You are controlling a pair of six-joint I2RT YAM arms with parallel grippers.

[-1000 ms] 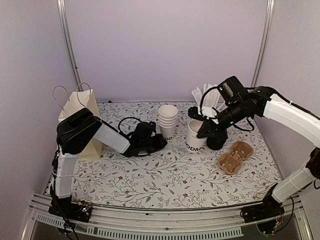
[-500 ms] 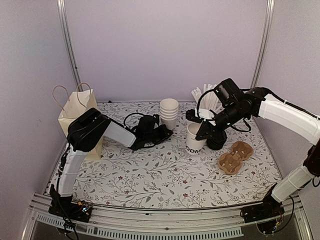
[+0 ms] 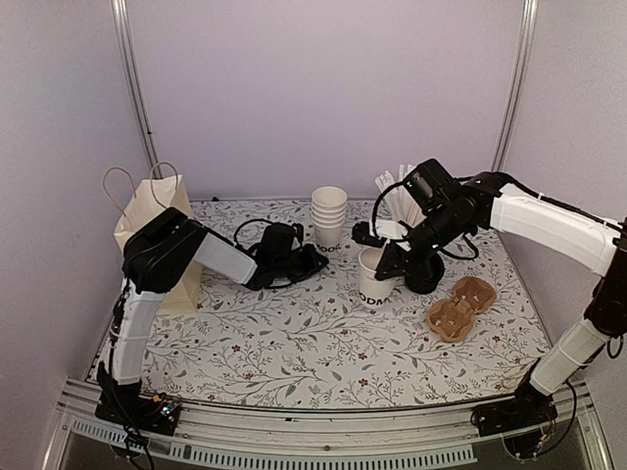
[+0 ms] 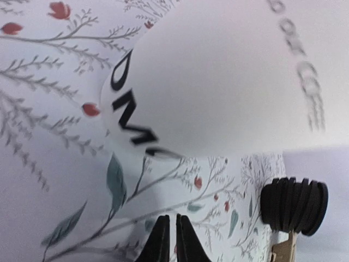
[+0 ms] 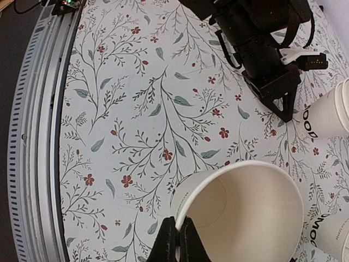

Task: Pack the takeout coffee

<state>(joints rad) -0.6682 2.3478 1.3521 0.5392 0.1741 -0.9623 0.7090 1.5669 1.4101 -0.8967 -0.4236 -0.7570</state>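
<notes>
A white paper cup [image 3: 373,278] with black lettering is held open, without a lid, in the air above mid-table. My right gripper [image 3: 383,257] is shut on its rim, one finger inside and one outside; the pinch on the cup [image 5: 245,213] shows at my right gripper [image 5: 178,230]. A stack of the same white cups [image 3: 329,217] stands further back. My left gripper [image 3: 318,258] lies low on the table just left of the stack, jaws together on nothing. In the left wrist view the lowest cup [image 4: 218,76] looms ahead of my left gripper [image 4: 175,237].
A stack of black lids [image 3: 426,275] stands right of the held cup, also seen as the black lids [image 4: 294,204]. A brown pulp carrier [image 3: 458,305] lies at the right. A cup of white straws [image 3: 402,194] stands behind. The cream paper bag [image 3: 157,220] stands at the far left.
The stack of cups has shifted toward the back, with my left gripper following and then easing back left. My right gripper has brought the open cup slightly left and nearer.
</notes>
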